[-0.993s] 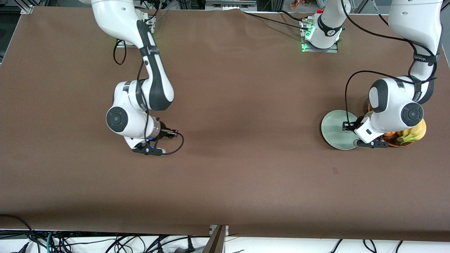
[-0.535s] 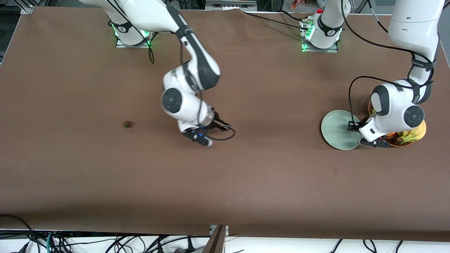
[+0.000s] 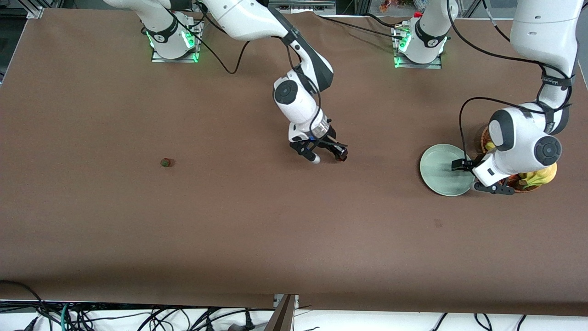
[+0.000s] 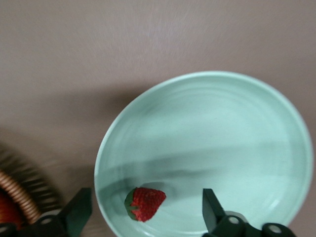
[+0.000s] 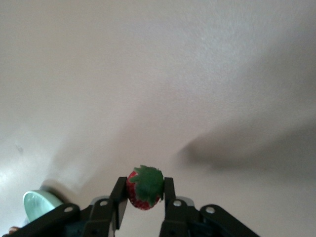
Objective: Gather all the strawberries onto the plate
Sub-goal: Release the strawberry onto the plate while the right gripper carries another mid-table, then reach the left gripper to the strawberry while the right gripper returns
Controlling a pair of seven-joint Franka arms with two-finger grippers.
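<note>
Brown cloth covers the table (image 3: pixel 257 230), and across it the right arm has swung in the last second from its own end toward the middle, uncovering a strawberry on the cloth (image 3: pixel 166 162) that its bulk hid a second ago; this berry now lies alone, well apart from both arms, toward the right arm's end. That sweep reads as a carry under way, one berry heading for the plate (image 3: pixel 436 161) while another waits for a later trip. The mint-green plate sits at the left arm's end, just beside the wicker basket (image 3: pixel 519 186) of fruit. The left gripper (image 3: pixel 477 177) has barely shifted and hangs over the plate's basket-side edge, its fingers (image 4: pixel 76 215) spread wide apart with nothing between them; a strawberry in the plate (image 4: pixel 144 203) lies below that gap, set down and let go. The right gripper (image 3: pixel 328 154) is over bare cloth at mid-table, clamped on a carried strawberry (image 5: pixel 144 188), leafy top facing the wrist camera, with the plate well apart from it.
</note>
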